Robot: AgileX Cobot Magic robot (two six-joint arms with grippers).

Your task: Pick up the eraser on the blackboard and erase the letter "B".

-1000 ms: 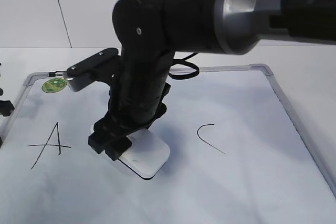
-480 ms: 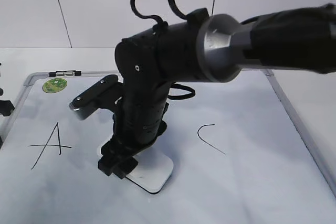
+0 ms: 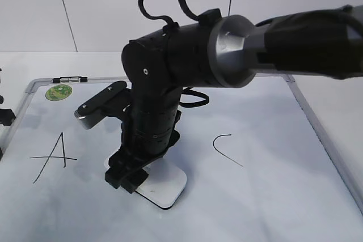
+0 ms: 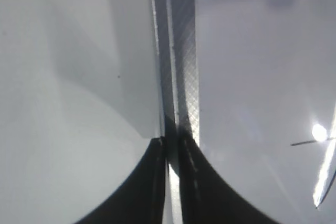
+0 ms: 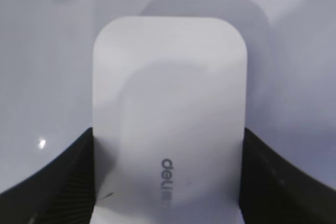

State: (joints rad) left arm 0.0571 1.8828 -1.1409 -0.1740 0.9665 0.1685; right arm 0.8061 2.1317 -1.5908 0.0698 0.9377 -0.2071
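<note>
The white eraser (image 3: 168, 187) lies flat on the blackboard (image 3: 272, 196), between the letters A and C. My right gripper (image 3: 127, 176) comes down onto it from above. In the right wrist view its two black fingers press against both long sides of the eraser (image 5: 168, 93), so the right gripper (image 5: 168, 141) is shut on it. The letter "B" is hidden: no stroke of it shows around the eraser or the arm. My left gripper (image 4: 170, 141) is shut on the board's grey metal frame (image 4: 181, 51).
A hand-drawn A (image 3: 54, 157) is at the left of the board and a C (image 3: 226, 148) at the right. A round green sticker (image 3: 59, 91) sits in the far left corner. The right arm's bulk (image 3: 187, 55) covers the board's middle.
Over the last second the right arm came lower and moved toward the board's near edge, carrying the eraser with it. In the last half second it hardly moved.
</note>
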